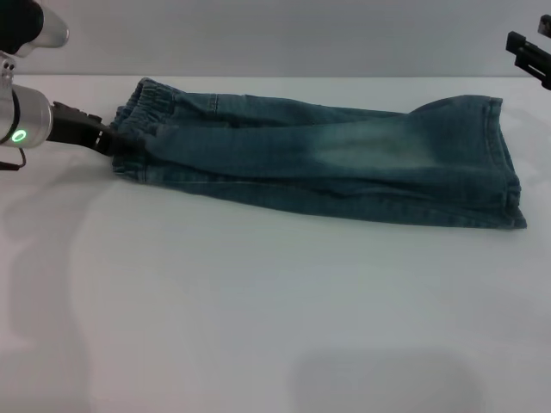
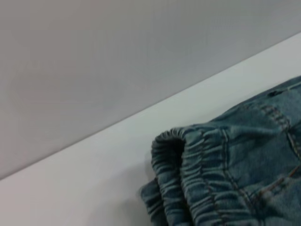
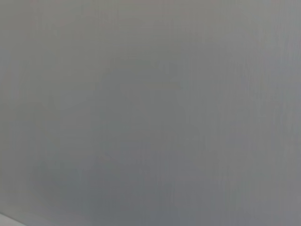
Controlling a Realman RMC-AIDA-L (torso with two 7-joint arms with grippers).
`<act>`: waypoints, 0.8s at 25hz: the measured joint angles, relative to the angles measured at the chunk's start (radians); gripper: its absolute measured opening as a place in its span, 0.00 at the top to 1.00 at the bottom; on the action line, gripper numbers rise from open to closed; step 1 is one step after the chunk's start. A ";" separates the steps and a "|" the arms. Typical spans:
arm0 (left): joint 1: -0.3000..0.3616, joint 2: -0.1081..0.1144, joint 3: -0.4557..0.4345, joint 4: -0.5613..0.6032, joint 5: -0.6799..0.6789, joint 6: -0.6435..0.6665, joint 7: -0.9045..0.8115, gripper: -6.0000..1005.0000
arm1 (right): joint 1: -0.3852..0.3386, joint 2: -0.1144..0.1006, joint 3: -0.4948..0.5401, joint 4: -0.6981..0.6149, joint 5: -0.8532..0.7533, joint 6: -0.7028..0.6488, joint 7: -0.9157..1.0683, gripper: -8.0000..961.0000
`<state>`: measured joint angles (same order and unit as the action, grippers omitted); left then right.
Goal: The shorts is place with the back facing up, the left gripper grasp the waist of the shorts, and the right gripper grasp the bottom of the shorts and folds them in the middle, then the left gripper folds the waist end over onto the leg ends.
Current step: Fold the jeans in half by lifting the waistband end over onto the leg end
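The blue denim shorts [image 1: 327, 155] lie folded lengthwise on the white table [image 1: 258, 310], with the elastic waist [image 1: 142, 129] at the left and the leg ends [image 1: 499, 163] at the right. My left gripper [image 1: 108, 139] reaches in from the left and is shut on the waist edge, which bunches up around its tips. The left wrist view shows the gathered waistband [image 2: 197, 183] close up. My right gripper [image 1: 529, 43] hangs above the far right corner, apart from the shorts, its dark fingers spread. The right wrist view shows only grey wall.
A grey wall [image 1: 284, 34] runs behind the table's far edge. Bare white tabletop stretches in front of the shorts down to the near edge.
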<state>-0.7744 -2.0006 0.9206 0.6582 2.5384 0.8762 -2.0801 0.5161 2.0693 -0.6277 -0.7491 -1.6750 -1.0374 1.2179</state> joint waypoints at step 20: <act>-0.040 -0.015 0.015 -0.066 0.007 -0.038 0.010 0.18 | -0.002 0.000 0.001 -0.001 0.015 -0.017 0.000 0.47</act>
<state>-0.8146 -2.0153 0.9360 0.5924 2.5455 0.8379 -2.0703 0.5139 2.0693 -0.6267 -0.7501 -1.6596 -1.0547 1.2179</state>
